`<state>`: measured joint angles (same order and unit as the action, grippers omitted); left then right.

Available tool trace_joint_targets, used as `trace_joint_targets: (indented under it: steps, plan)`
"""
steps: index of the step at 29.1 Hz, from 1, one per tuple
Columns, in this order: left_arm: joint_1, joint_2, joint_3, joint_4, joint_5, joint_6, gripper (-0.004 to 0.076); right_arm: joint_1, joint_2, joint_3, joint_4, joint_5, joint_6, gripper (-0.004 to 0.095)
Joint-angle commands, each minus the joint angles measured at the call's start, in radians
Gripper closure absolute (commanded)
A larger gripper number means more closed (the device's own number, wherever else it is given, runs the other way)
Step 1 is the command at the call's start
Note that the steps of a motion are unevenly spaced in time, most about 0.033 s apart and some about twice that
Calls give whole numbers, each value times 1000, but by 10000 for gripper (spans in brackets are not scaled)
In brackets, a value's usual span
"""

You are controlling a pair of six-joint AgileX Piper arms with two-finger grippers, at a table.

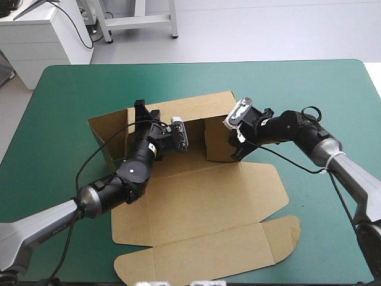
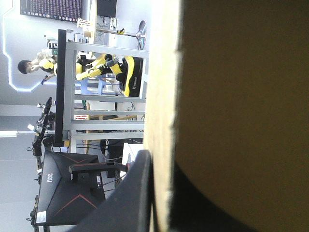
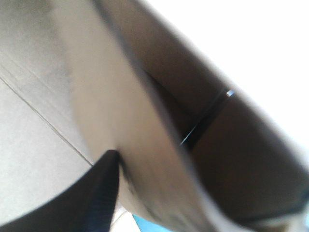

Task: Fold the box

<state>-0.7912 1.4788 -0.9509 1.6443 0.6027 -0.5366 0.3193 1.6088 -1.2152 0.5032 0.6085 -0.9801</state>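
At centre of teal-green table [image 1: 59, 101], brown box [image 1: 202, 196] was seen part-formed: rear wall [image 1: 196, 104] and right wall [image 1: 217, 140] were raised, lid [image 1: 208, 256] was laid flat twd near edge. L gripper [image 1: 146, 114] was placed at box's left rear corner; raised board edge was clamped btwn its black fingers [image 2: 123, 205], one each side. R gripper [image 1: 237, 150] was set at right wall's near end; wall was not yet pinched, one finger [image 3: 91, 198] seen flat agst board, other hidden behind it.
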Motion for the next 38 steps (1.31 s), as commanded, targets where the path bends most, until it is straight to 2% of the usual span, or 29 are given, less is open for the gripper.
trace_joint_targets:
  steps: [1, 5, 11, 15, 18, 20, 23, 26, 28, 32, 38]
  plan:
    - [-5, -26, -20, -8, -23, -12, 731, 0, -42, -29, 44, -28, 4, 684]
    - [-5, -26, -20, -8, -24, -12, 731, 0, -42, -29, 55, -12, 4, 916]
    - [-25, -28, -20, -8, -28, -12, 731, 0, -42, -29, 61, -12, 4, 927]
    - [-25, -41, -20, -10, -79, -12, 723, 0, -42, -29, 61, -12, 13, 927]
    - [-25, -66, -20, -10, -102, -12, 628, 0, -42, -29, 61, -16, 38, 927]
    - [-25, -83, -20, -10, -105, -12, 528, 0, -42, -29, 58, -20, 60, 927]
    - [-27, -113, -20, -10, -111, -12, 330, 0, -42, -29, 56, -22, 85, 927]
    - [-47, -141, -20, -10, -114, -12, 200, 0, -42, -29, 54, -24, 113, 927]
    - [-79, -159, -20, -8, -114, -12, 171, 0, -42, -29, 39, -26, 139, 927]
    - [-168, -184, -20, -4, -103, -12, 172, 0, -42, -29, 31, -33, 161, 927]
    - [-362, -199, -20, -12, 53, -12, 178, 0, -42, -29, 31, -33, 181, 927]
